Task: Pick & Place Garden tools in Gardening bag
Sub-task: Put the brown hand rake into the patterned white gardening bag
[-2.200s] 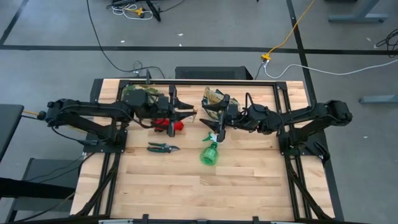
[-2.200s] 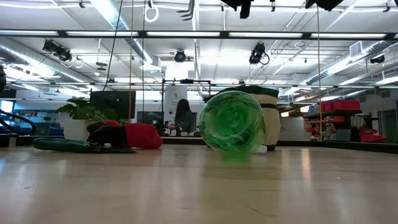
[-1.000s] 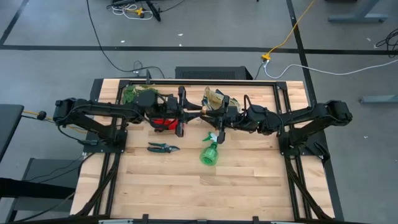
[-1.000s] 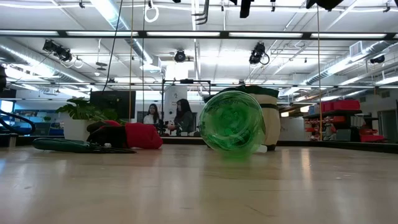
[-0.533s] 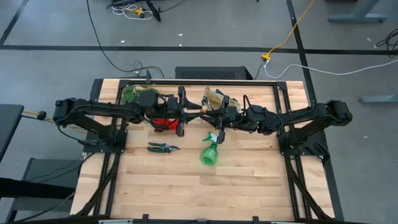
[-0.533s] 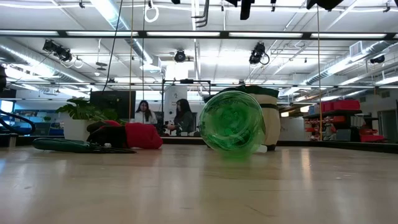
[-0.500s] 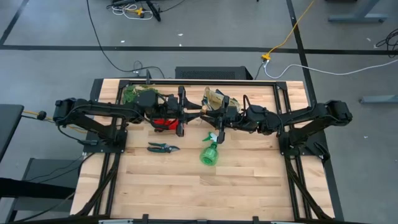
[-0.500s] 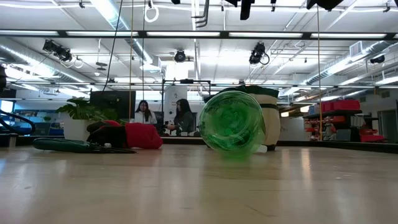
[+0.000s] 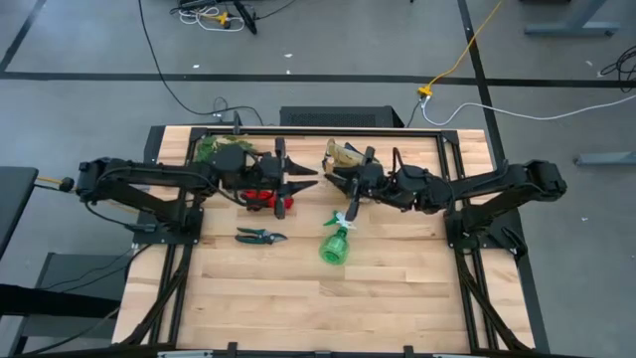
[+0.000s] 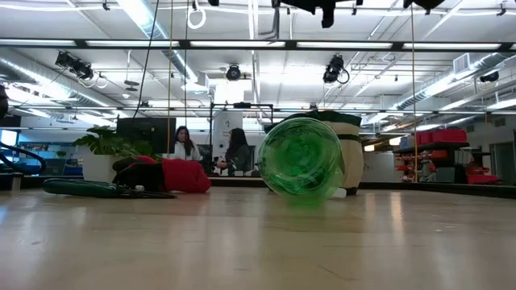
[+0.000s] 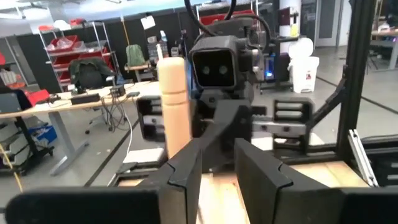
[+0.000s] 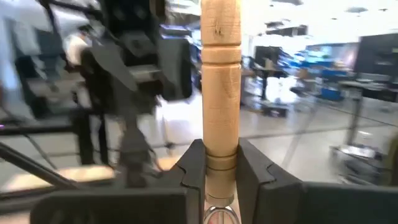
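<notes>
Right gripper [image 9: 333, 179]: above the back middle of the table, just in front of the bag; fingers clamped on the wooden handle of the hand rake [image 12: 221, 74], which stands up between them.
Left gripper [image 9: 306, 180]: facing the right one, just beside it over the gloves; fingers spread a little, holding nothing; rake handle sits just past its fingertips in the left wrist view.
Hand rake: off the table, in the air between the two grippers; tines cannot be made out.
Gardening bag [image 9: 343, 154]: back middle of the table, partly under the right arm.
Red gloves [image 9: 263, 196]: on the wood under the left wrist.
Pruning shears [image 9: 260, 236]: flat, in front of the gloves.
Spray bottle [image 9: 336, 244]: on its side, centre, pale trigger toward the bag.
Plant sprig [image 9: 211, 149]: back left corner.
Table [image 9: 298, 308]: pale wood planks, black frame; front half bare.
Room: grey floor, black cables and a yellow cable [image 9: 467, 50]; low view shows ceiling lights, shelving and two people [image 10: 185, 145] far behind.
</notes>
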`<state>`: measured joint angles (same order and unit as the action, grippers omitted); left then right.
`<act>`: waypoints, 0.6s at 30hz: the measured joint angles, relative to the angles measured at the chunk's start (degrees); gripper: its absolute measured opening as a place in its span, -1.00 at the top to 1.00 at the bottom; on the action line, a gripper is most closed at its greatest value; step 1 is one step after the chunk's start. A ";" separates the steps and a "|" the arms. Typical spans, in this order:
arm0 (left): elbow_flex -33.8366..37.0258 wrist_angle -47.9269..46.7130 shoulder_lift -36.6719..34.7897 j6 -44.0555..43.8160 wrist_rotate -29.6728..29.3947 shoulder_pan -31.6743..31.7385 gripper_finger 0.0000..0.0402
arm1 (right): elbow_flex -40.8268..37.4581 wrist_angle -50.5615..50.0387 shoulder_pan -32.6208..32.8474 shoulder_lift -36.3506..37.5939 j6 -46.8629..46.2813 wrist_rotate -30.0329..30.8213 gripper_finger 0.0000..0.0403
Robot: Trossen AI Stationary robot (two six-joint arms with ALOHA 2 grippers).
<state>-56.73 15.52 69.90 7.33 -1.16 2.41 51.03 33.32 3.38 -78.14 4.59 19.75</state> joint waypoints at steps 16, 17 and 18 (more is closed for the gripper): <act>0.04 -19.38 -6.13 -0.37 -1.61 0.05 0.49 | 0.00 -15.32 -6.33 3.37 -6.21 3.82 0.79; 0.02 -19.52 -6.26 -0.39 -1.71 0.05 0.49 | 0.00 -16.50 -6.87 3.57 -6.56 3.84 0.79; -0.04 -20.03 -6.28 -0.39 -1.78 0.05 0.49 | 0.00 -16.84 -7.27 3.58 -7.00 3.84 0.79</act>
<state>-56.77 -4.51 63.61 6.94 -2.94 2.46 51.03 16.49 -3.89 -74.56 -2.41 23.59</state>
